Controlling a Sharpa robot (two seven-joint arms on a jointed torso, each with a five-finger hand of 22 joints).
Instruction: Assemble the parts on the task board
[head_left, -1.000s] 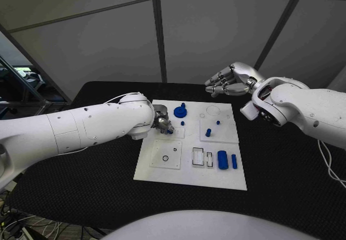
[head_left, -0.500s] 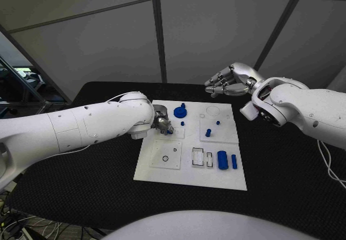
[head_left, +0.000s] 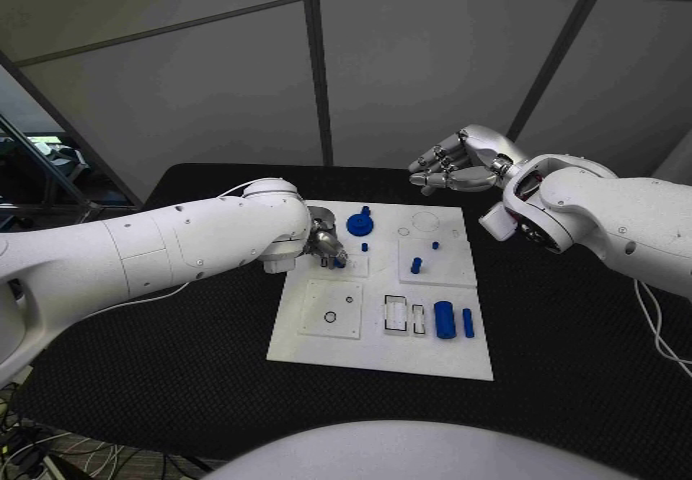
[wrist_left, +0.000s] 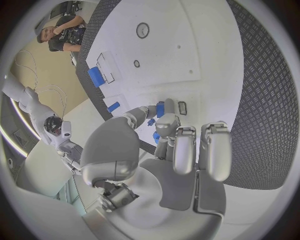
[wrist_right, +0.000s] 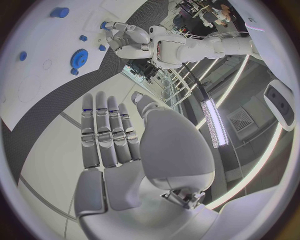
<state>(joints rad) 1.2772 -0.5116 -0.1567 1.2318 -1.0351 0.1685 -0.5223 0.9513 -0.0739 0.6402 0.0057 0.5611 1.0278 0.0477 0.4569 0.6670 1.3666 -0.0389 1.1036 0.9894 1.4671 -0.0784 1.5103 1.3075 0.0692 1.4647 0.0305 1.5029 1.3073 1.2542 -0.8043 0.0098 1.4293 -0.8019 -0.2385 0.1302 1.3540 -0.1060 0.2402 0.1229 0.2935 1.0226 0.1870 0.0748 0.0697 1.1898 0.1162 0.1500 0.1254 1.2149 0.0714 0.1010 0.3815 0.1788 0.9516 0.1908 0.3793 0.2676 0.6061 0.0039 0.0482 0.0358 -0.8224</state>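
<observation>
The left hand (head_left: 326, 247) hangs low over the task board (head_left: 335, 350), close to its left edge in the far half, with its fingertips (wrist_left: 164, 111) drawn together on a small blue part (wrist_left: 160, 109). In the left wrist view that piece sits pinched between thumb and fingers, right at the board's surface beside a small rectangular slot (wrist_left: 182, 108). Just beyond the hand stands a blue gear (head_left: 359, 224), with a little blue peg (head_left: 365, 246) next to it. Farther toward the board's right edge a short blue post (head_left: 417, 265) stands upright, and near the right front corner a blue cylinder (head_left: 446, 319) and a slimmer blue bar (head_left: 467, 321) lie side by side, close to two open rectangular recesses (head_left: 405, 314). The right hand (head_left: 459, 164) is raised beyond the board's far right corner, fingers straight and side by side, holding nothing.

The step in hand looks like seating the pinched piece in its socket. Next it likely needs lining up squarely and pressing down before release.
</observation>
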